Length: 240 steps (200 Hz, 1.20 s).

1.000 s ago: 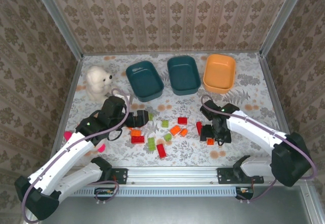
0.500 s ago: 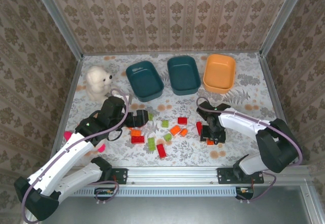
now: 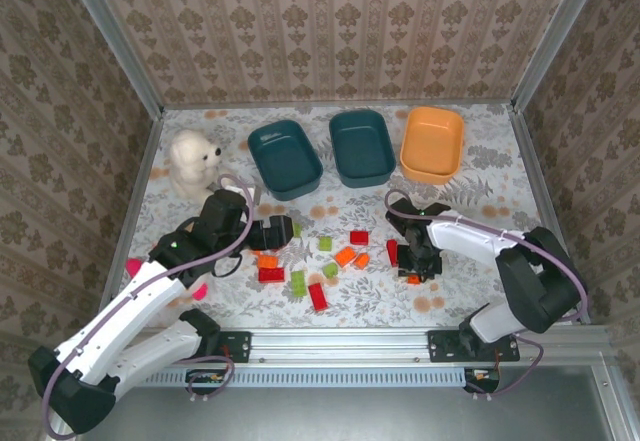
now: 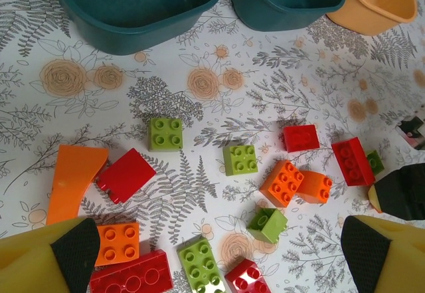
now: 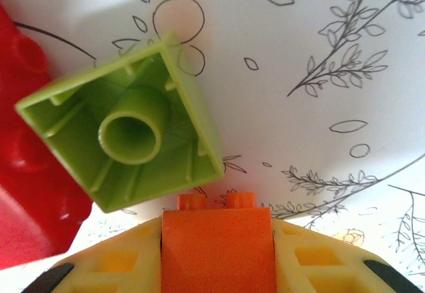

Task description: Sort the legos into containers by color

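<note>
Red, orange and light green legos [image 3: 345, 256] lie scattered mid-table, below two dark teal containers [image 3: 285, 158], [image 3: 361, 147] and an orange container [image 3: 432, 143]. My right gripper [image 3: 415, 269] is down at the right end of the pile. In the right wrist view its yellow fingers [image 5: 319, 260] press both sides of an orange lego [image 5: 218, 250], next to an upturned green lego [image 5: 133, 140] and a red one [image 5: 26, 193]. My left gripper [image 3: 270, 233] hovers open over the pile's left side, above a green lego [image 4: 202, 266] and a red one [image 4: 246, 276].
A white plush dog [image 3: 192, 161] sits at the far left beside the left teal container. A pink object [image 3: 198, 289] shows under the left arm. Patterned walls close off the table on three sides.
The right gripper's jaws have come together onto the orange lego, and that arm has drawn a little to the left. The left arm has stayed put.
</note>
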Available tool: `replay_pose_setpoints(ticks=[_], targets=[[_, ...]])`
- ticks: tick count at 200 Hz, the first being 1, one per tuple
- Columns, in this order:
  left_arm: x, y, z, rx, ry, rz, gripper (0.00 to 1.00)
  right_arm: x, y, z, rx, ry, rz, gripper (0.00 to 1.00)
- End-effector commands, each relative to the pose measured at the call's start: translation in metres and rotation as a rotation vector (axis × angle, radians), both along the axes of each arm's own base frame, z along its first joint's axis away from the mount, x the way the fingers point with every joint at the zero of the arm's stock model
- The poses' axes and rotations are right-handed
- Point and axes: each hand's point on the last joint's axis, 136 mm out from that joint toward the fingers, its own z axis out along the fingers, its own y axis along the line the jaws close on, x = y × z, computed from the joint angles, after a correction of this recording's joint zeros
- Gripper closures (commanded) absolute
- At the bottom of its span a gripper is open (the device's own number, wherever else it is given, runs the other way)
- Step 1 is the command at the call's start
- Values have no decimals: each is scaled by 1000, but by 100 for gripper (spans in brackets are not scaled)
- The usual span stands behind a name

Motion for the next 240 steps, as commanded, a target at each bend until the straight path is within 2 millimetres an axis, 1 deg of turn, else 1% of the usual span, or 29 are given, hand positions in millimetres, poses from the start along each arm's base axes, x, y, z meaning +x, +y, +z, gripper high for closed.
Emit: replay_pose_setpoints(ticks=[1, 31, 55, 73, 89, 101, 106, 123, 132, 143, 159, 182, 194, 204, 215, 240], targets=[[3, -6, 0, -17, -3, -2, 3, 9, -6, 28, -16, -76, -13, 69], [9, -15, 2, -23, -9, -18, 3, 21, -8, 80, -1, -194, -23, 70], [18, -24, 7, -27, -17, -30, 3, 41, -10, 127, 7, -287, -25, 70], [26, -31, 13, -30, -28, -37, 3, 66, -13, 160, 26, -354, -37, 70], [34, -37, 18, -35, -37, -36, 3, 91, -18, 179, 52, -388, -59, 70], [40, -40, 23, -43, -41, -27, 3, 111, -22, 189, 78, -413, -81, 70], [43, -42, 25, -49, -41, -23, 3, 122, -24, 186, 77, -401, -91, 70], [53, -48, 35, -79, -49, -16, 2, 154, -30, 194, 90, -428, -115, 71], [59, -51, 39, -92, -54, -9, 2, 170, -34, 193, 88, -433, -129, 71], [66, -53, 44, -105, -59, -3, 2, 190, -39, 188, 97, -427, -154, 71], [76, -55, 51, -124, -68, 7, 2, 216, -45, 178, 94, -418, -178, 72], [90, -57, 60, -152, -78, 26, 2, 247, -57, 156, 67, -390, -210, 74], [97, -56, 64, -163, -82, 38, 2, 264, -59, 147, 65, -389, -213, 75], [101, -56, 67, -164, -88, 45, 2, 278, -58, 144, 59, -396, -201, 75], [105, -55, 69, -165, -94, 53, 2, 290, -61, 137, 41, -385, -206, 75], [108, -52, 70, -165, -96, 68, 2, 311, -76, 106, 11, -338, -243, 75]])
